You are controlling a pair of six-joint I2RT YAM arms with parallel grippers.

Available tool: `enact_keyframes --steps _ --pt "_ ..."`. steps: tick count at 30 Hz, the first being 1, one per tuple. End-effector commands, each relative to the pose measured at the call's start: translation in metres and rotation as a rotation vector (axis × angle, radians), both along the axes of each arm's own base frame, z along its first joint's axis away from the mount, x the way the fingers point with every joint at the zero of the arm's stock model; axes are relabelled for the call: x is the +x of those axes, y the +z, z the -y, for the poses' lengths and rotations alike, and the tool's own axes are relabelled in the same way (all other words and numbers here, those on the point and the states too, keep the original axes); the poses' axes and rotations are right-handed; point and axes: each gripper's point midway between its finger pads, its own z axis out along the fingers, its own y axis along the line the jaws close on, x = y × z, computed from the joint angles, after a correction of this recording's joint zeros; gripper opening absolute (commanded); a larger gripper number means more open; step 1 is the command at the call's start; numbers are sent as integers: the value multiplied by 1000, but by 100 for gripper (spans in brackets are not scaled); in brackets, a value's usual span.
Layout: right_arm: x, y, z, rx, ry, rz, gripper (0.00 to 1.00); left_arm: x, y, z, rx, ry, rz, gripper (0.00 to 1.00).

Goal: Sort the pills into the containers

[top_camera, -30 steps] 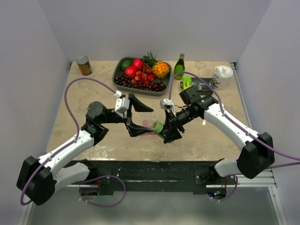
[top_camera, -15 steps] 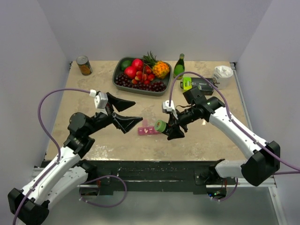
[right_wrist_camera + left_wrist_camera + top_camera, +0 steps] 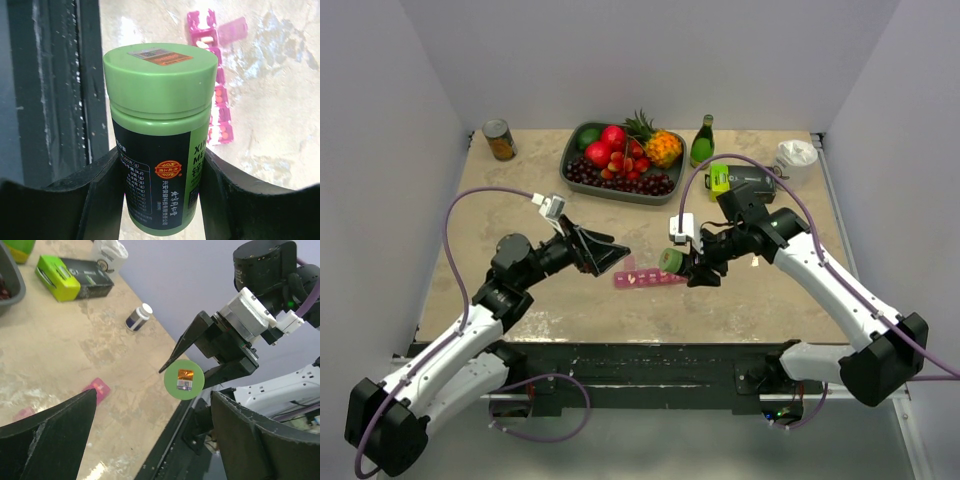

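Note:
My right gripper (image 3: 692, 265) is shut on a dark bottle with a green cap (image 3: 672, 262), held on its side above the table with the cap towards the left arm. In the right wrist view the bottle (image 3: 160, 100) fills the gap between both fingers. The containers, a pink pill organizer (image 3: 642, 277), lie on the table just below and left of the bottle. Some of its lids stand open (image 3: 218, 95), and small orange pills (image 3: 222, 132) show in several compartments. My left gripper (image 3: 617, 254) is open and empty, a short way left of the cap (image 3: 183, 379), facing it.
At the back are a grey tray of fruit (image 3: 572, 160), a can (image 3: 500, 140), a green glass bottle (image 3: 703, 140), a green and black box (image 3: 735, 178) and a white cup (image 3: 794, 162). A small dark bottle with a white cap (image 3: 138, 318) stands on the right side.
The left arm drew back to the left, then swung in again, its open jaws now facing the cap. The right gripper carried the bottle slightly right and up.

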Motion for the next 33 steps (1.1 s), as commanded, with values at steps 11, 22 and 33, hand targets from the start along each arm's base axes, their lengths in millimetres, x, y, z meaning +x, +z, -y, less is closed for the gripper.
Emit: enact_keyframes --steps 11,22,33 --pt "18 21 3 0 -20 138 0 2 -4 16 -154 -43 -245 99" --pt "17 19 2 2 -23 128 0 7 -18 37 -81 23 -333 99" --pt "15 17 2 5 -19 122 0 3 -16 50 -76 -5 -330 99"
